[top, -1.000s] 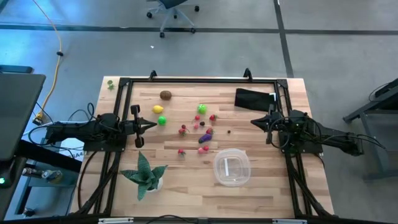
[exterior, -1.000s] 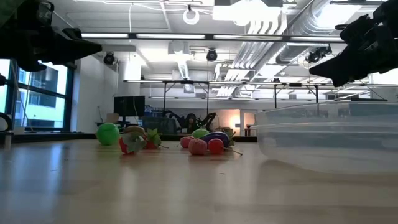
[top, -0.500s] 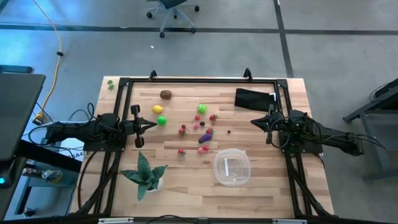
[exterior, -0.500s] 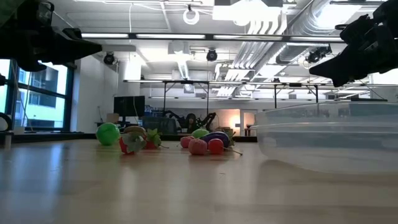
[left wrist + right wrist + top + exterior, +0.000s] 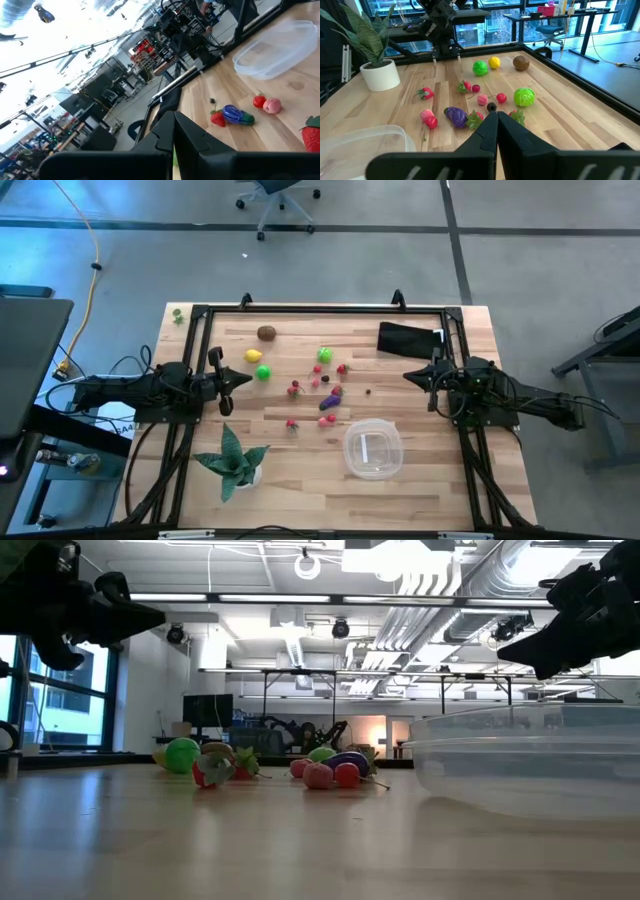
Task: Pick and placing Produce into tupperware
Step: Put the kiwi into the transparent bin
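Step in hand: approach, no produce picked yet.
Left claw (image 5: 237, 379) and right claw (image 5: 411, 375) are both shut, empty. Produce (image 5: 322, 388) lies scattered beyond the empty tupperware (image 5: 372, 449); next, a claw must open over one piece.

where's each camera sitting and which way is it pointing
High view: overhead, straight down on the table; both arms show.
Low view: at tabletop height, level across the wood toward the room; both arms hang in the top corners.
Left wrist view: on the left arm, past its shut fingers toward the tupperware.
Right wrist view: on the right arm, past its shut fingers toward the potted plant.
All four share the purple produce.
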### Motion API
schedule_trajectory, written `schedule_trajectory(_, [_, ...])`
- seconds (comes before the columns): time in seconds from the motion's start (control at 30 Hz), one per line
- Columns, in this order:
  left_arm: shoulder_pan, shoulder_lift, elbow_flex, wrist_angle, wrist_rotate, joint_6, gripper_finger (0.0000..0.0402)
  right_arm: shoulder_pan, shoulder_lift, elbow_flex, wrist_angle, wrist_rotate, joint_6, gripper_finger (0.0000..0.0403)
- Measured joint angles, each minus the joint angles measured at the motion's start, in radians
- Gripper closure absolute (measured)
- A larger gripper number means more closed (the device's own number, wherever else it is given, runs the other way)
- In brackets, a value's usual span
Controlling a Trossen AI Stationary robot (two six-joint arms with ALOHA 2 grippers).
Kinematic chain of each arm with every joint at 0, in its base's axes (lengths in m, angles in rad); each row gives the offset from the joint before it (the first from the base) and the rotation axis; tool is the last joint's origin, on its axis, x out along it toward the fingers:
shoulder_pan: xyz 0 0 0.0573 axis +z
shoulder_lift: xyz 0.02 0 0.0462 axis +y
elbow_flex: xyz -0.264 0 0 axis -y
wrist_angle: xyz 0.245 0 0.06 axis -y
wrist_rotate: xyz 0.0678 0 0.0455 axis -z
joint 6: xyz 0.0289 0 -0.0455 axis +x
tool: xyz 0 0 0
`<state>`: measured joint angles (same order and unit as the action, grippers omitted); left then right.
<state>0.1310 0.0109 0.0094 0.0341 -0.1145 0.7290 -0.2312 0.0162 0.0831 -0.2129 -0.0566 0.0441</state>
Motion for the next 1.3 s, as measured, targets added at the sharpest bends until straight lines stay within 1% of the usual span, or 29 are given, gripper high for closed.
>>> schedule_trajectory(0.1, [0.000,0.000,0.000,0.002,0.004,-0.048,0.0401,0.000,0.000,0.000,0.000,0.000,0.000,0.0402])
schedule_trajectory(0.2, [0.000,0.000,0.000,0.003,0.044,-0.181,0.0401,0.000,0.000,0.000,0.000,0.000,0.028,0.0402])
schedule_trajectory(0.27, [0.000,0.000,0.000,0.006,0.052,-0.246,0.0401,0.000,0.000,0.000,0.002,0.000,0.113,0.0402])
schedule_trajectory(0.4, [0.000,0.000,0.000,0.023,0.054,-0.330,0.0401,0.000,0.000,-0.001,0.029,0.002,0.338,0.0402])
schedule_trajectory(0.57, [0.000,0.000,0.000,0.023,0.054,-0.361,0.0401,0.000,0.000,-0.001,0.079,0.042,0.498,0.0402])
schedule_trajectory(0.63, [0.000,0.000,0.000,0.046,0.053,-0.406,0.0401,0.000,0.000,-0.001,0.121,0.057,0.524,0.0402])
schedule_trajectory(0.73, [0.000,0.000,0.006,0.131,0.054,-0.427,0.0401,0.000,0.000,-0.001,0.170,0.041,0.507,0.0402])
schedule_trajectory(0.8, [0.000,0.000,0.038,0.148,0.050,-0.423,0.0401,0.000,0.000,-0.001,0.181,0.025,0.486,0.0402])
schedule_trajectory(0.87, [0.000,0.003,0.093,0.125,0.013,-0.420,0.0401,0.000,0.000,-0.001,0.180,0.023,0.470,0.0402])
schedule_trajectory(0.97, [0.001,0.033,0.202,0.021,-0.054,-0.365,0.0401,0.000,0.000,-0.001,0.180,0.026,0.453,0.0402])
schedule_trajectory(1.07, [0.000,0.100,0.354,-0.156,-0.157,-0.340,0.0401,0.000,0.000,-0.001,0.180,0.023,0.446,0.0402])
schedule_trajectory(1.2, [0.001,0.244,0.551,-0.445,-0.308,-0.372,0.0401,0.000,0.000,-0.001,0.180,0.022,0.445,0.0402])
schedule_trajectory(1.3, [0.001,0.354,0.667,-0.585,-0.354,-0.428,0.0401,0.000,0.000,-0.001,0.172,0.022,0.442,0.0402])
